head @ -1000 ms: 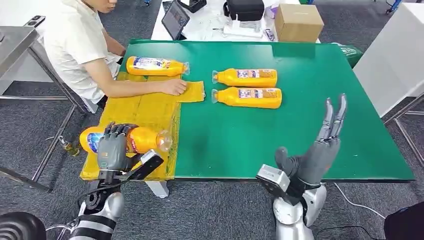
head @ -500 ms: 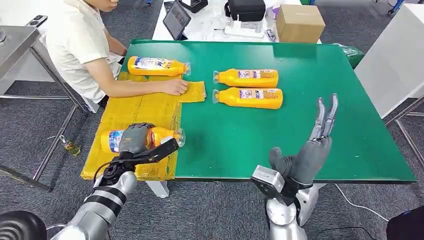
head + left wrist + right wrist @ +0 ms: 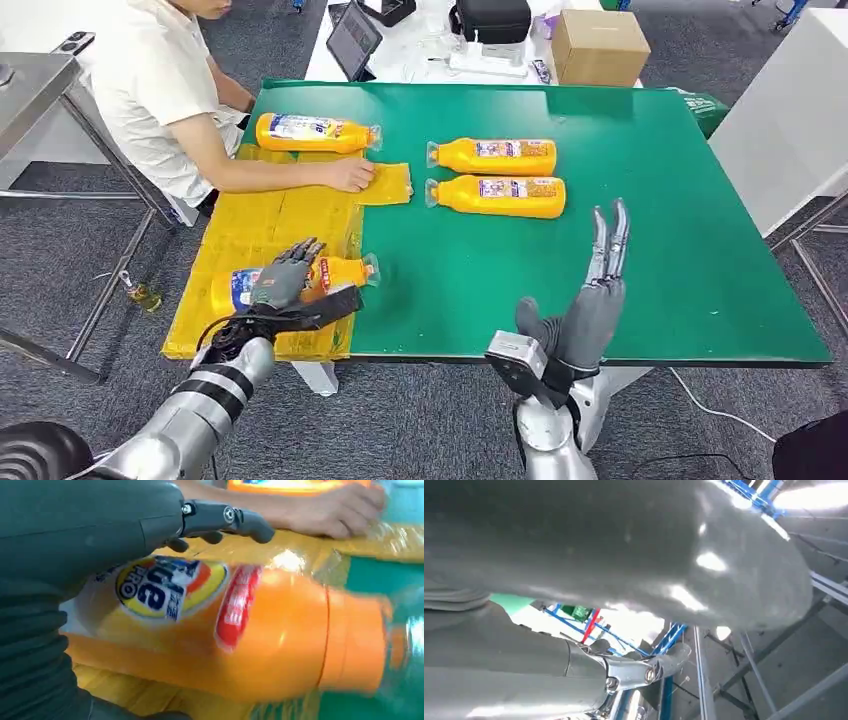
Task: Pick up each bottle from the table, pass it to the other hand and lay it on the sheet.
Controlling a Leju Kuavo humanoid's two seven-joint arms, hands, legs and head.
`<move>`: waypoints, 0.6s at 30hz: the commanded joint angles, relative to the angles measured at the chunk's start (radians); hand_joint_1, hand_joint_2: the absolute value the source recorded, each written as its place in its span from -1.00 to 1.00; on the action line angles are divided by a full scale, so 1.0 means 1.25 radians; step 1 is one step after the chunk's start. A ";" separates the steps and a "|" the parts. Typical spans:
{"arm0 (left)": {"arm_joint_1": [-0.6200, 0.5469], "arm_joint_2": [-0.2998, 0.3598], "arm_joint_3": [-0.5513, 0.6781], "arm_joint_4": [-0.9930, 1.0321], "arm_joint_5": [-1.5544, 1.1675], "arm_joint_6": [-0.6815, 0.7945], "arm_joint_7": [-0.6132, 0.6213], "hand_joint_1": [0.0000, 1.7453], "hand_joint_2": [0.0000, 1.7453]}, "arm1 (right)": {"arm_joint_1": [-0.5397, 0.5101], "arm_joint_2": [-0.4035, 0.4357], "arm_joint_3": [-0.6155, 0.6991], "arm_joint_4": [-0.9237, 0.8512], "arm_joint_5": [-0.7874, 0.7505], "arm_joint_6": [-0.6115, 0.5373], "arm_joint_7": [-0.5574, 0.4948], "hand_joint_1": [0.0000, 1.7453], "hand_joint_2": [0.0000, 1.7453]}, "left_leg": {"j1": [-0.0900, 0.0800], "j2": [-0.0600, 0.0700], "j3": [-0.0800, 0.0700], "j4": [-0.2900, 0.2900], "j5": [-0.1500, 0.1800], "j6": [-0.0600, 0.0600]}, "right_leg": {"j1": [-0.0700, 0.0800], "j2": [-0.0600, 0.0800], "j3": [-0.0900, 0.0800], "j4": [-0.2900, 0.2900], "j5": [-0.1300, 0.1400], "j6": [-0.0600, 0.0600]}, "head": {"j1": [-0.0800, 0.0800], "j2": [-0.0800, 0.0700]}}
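Note:
An orange bottle [image 3: 335, 273] lies on its side on the yellow sheet [image 3: 270, 215], its cap towards the green table [image 3: 640, 150]; up close, the bottle [image 3: 240, 635] shows its label. My left hand [image 3: 283, 282] hovers over its middle with fingers [image 3: 225, 517] spread and lifted off it. My right hand [image 3: 592, 300] stands empty at the table's near edge, fingers straight up. Two more orange bottles [image 3: 495, 155] [image 3: 500, 196] lie side by side mid-table. A third [image 3: 315, 132] lies at the far left.
A person sits at the table's left side with a hand [image 3: 350, 175] resting on the sheet's far end. A cardboard box [image 3: 598, 45], a tablet [image 3: 352, 38] and a black bag [image 3: 490, 18] sit on the white table beyond.
My left hand carried the bottle to the right onto the sheet, then spread its fingers off it. My right hand has sunk and drifted left, still flat.

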 commanded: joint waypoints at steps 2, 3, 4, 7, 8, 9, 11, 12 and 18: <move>0.112 0.058 -0.161 -0.293 0.039 0.049 -0.009 -1.00 1.00 | 0.000 -0.025 -0.025 0.064 -0.010 0.002 -0.002 -1.00 -1.00 | 0.000 0.002 0.004 -0.001 -0.002 0.002 | 0.001 0.001 0.004 -0.002 -0.001 -0.002 | 0.000 0.000; 0.174 0.055 -0.153 -0.391 0.071 0.147 -0.032 -1.00 1.00 | 0.009 -0.020 -0.029 0.058 -0.005 0.002 -0.002 -1.00 -1.00 | 0.000 0.002 0.002 -0.001 -0.001 0.002 | 0.000 0.001 0.002 -0.001 -0.001 -0.001 | 0.000 0.000; 0.174 0.055 -0.153 -0.391 0.071 0.147 -0.032 -1.00 1.00 | 0.009 -0.020 -0.029 0.058 -0.005 0.002 -0.002 -1.00 -1.00 | 0.000 0.002 0.002 -0.001 -0.001 0.001 | 0.000 0.001 0.001 -0.001 0.000 -0.001 | 0.000 0.000; 0.293 0.033 -0.145 -0.538 0.209 0.261 -0.106 -1.00 1.00 | 0.022 -0.012 -0.041 0.052 0.022 0.002 -0.002 -1.00 -1.00 | -0.001 0.003 0.004 -0.001 -0.003 0.002 | 0.000 0.002 0.004 -0.002 -0.002 -0.002 | 0.000 0.000; 0.327 0.019 -0.142 -0.573 0.255 0.294 -0.127 -1.00 1.00 | 0.027 -0.011 -0.045 0.050 0.028 0.002 -0.002 -1.00 -1.00 | -0.001 0.002 0.002 -0.001 -0.002 0.001 | 0.000 0.001 0.002 -0.001 -0.001 -0.001 | 0.001 0.000; 0.370 -0.007 -0.132 -0.616 0.337 0.382 -0.199 -1.00 1.00 | 0.031 -0.012 -0.044 0.063 0.038 0.002 -0.002 -1.00 -1.00 | -0.001 0.003 0.005 -0.001 -0.003 0.002 | 0.000 0.002 0.004 -0.002 -0.002 -0.002 | -0.001 0.000; 0.414 -0.040 -0.100 -0.647 0.357 0.391 -0.232 -1.00 1.00 | 0.033 -0.010 -0.055 0.077 0.052 0.002 -0.002 -1.00 -1.00 | -0.001 0.003 0.005 -0.001 -0.004 0.001 | 0.000 0.001 0.004 -0.002 -0.003 -0.002 | 0.000 0.000; 0.430 -0.069 -0.070 -0.659 0.359 0.391 -0.263 -1.00 1.00 | 0.042 -0.019 -0.057 0.083 0.057 0.002 -0.002 -1.00 -1.00 | 0.000 0.002 0.002 0.000 -0.004 0.000 | 0.000 0.001 0.001 -0.001 -0.002 -0.002 | 0.000 0.000; 0.463 -0.129 0.036 -0.681 0.433 0.391 -0.380 -1.00 1.00 | -0.037 -0.020 -0.178 0.307 0.268 0.002 -0.002 -1.00 1.00 | 0.000 0.003 0.005 -0.002 -0.004 0.002 | 0.001 0.001 0.005 -0.003 -0.003 -0.002 | 0.001 0.000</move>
